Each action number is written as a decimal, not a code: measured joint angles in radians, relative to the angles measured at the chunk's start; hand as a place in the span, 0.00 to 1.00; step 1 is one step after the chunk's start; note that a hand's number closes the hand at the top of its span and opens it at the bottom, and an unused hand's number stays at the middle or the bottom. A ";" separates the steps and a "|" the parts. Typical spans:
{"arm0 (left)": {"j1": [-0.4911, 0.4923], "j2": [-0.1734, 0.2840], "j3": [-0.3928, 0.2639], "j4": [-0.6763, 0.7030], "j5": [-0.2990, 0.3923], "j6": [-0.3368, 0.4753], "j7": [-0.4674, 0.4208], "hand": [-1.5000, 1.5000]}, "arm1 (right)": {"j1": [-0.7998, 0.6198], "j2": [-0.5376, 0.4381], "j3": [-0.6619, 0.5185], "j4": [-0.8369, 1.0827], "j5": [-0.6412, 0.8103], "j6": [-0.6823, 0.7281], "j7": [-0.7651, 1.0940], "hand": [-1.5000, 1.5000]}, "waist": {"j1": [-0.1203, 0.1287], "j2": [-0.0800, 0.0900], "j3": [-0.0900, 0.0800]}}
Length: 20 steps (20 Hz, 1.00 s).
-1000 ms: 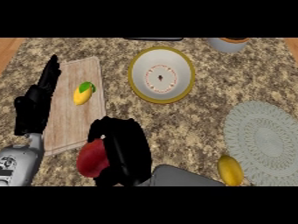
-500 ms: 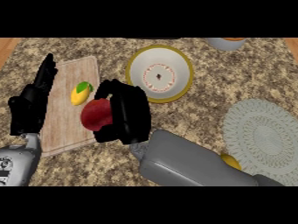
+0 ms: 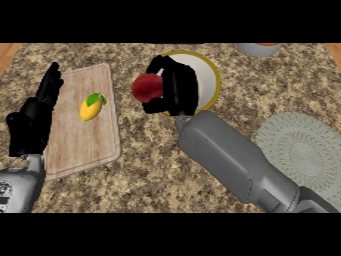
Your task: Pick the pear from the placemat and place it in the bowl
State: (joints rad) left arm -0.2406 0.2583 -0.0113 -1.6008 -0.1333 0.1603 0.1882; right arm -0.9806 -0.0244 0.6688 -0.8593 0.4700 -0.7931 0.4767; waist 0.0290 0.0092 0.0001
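The right hand [image 3: 174, 92] has carried the red pear [image 3: 148, 87] up from the tabletop's near edge. Its fingers are curling around the pear, just at the bowl's [image 3: 211, 80] rim. Letting go comes next. The left hand [image 3: 31, 122] is resting open.

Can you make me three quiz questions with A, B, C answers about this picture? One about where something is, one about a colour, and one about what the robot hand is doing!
1. Where is the yellow fruit?
A. on the wooden board
B. in the bowl
C. on the round mat

2. What colour is the fruit that the right robot hand holds?
A. blue
B. red
C. white

3. What is the left robot hand doing?
A. holding a cup
B. squeezing fruit
C. staying open, holding nothing

Answers: 1 A, it lies on the wooden board. 2 B, red shows beside the fingers. 3 C, its fingers are straight.
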 measured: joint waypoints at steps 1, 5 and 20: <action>-0.006 0.000 0.004 0.007 0.002 -0.001 -0.004 0.50 | -0.012 -0.009 -0.013 0.044 0.005 -0.003 -0.024 1.00 | 0.001 0.002 0.000; -0.004 -0.005 -0.002 0.000 0.000 -0.008 -0.011 0.50 | -0.068 -0.023 -0.064 0.228 0.027 -0.030 -0.104 1.00 | 0.011 0.005 0.000; -0.023 -0.025 -0.015 0.012 -0.005 -0.020 -0.038 0.50 | -0.097 -0.035 -0.348 0.524 -0.192 0.082 -0.493 0.00 | 0.058 0.031 0.003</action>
State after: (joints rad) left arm -0.2638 0.2329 -0.0265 -1.5889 -0.1379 0.1407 0.1502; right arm -1.0774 -0.0597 0.3212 -0.3356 0.2781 -0.7111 -0.0159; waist 0.0865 0.0404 0.0033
